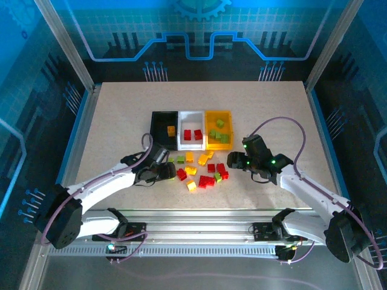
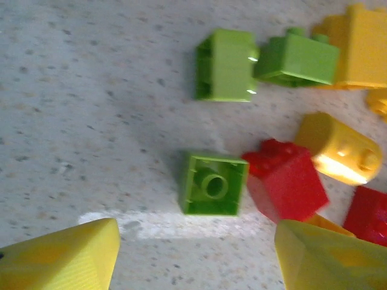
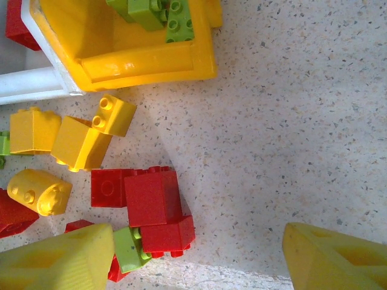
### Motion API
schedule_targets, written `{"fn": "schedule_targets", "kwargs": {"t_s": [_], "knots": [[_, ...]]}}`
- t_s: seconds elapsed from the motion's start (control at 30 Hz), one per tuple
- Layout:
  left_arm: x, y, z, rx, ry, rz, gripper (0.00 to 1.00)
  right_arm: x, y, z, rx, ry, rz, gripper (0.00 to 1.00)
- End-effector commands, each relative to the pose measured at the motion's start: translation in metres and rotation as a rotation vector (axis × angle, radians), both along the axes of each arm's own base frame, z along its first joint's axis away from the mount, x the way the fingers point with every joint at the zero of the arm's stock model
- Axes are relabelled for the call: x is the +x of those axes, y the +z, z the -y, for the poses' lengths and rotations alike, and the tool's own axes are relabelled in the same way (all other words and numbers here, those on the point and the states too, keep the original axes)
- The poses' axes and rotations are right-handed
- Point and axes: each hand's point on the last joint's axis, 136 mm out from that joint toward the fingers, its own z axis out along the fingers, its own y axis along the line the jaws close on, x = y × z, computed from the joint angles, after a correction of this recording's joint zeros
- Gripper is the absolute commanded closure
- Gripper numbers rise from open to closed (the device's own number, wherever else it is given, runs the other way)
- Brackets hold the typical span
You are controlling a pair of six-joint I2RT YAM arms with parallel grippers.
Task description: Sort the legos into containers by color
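Note:
Three bins stand in a row: the black bin (image 1: 159, 122) holds a yellow brick, the white bin (image 1: 191, 113) holds red bricks, and the yellow bin (image 1: 210, 145) holds green ones. Loose red, yellow and green legos (image 1: 200, 170) lie scattered in front of them. My left gripper (image 1: 172, 174) is open at the pile's left edge. Just beyond its fingertips an upside-down green brick (image 2: 213, 184) rests on the table, touching a red brick (image 2: 287, 181). My right gripper (image 1: 233, 162) is open at the pile's right edge. Its left finger (image 3: 57, 260) sits beside a small green brick (image 3: 128, 249) and stacked red bricks (image 3: 156, 199).
The speckled tabletop (image 1: 121, 121) is bare to the left, right and behind the bins. Metal frame posts and blue walls enclose the table. A rail (image 1: 199, 220) runs along the near edge by the arm bases. In the right wrist view the yellow bin's corner (image 3: 151, 63) lies close ahead.

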Motion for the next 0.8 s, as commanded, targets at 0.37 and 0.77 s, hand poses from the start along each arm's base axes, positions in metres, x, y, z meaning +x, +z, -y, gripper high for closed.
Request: {"fn": "schedule_targets", "kwargs": {"t_s": [0.37,0.77], "knots": [[0.016,-0.022,0.014,-0.010,-0.076,0.006,0.40,0.001,0.008,0.004,-0.001,-0.009,0.030,0.25],[0.009,-0.038,0.005,0.074,-0.085,-0.048,0.40,0.002,0.005,0.005,0.000,-0.013,0.026,0.25]]}}
